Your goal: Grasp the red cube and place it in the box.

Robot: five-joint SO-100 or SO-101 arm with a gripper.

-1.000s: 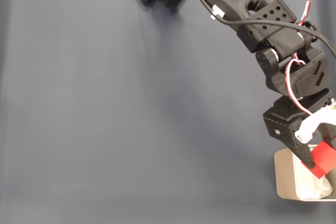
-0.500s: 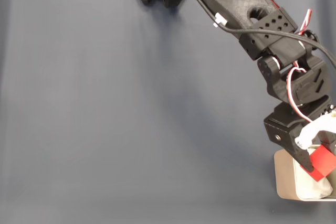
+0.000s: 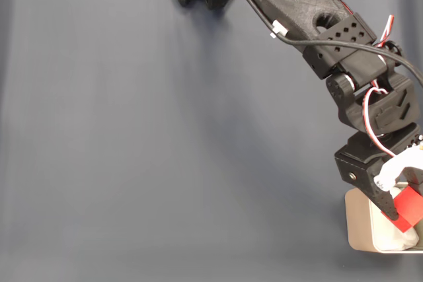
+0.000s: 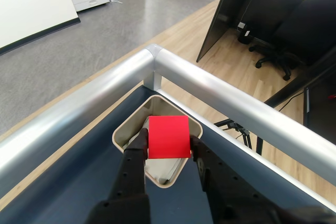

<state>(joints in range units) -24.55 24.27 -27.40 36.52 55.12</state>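
Red cube (image 4: 168,137) over beige box on dark-blue tabletop (image 3: 165,150)

Grey carpet (image 4: 73,51), wooden floor (image 4: 231,82), light-topped desk (image 4: 273,9), black office chair (image 4: 307,30).

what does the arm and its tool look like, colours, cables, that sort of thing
The arm is matte black printed plastic with rows of small diamond-shaped holes in its links. A black cable runs along it, and red-and-white wires loop by the wrist. The tool has one black finger and one white part in the fixed view; in the wrist view its two black fingers are slim and tapered.
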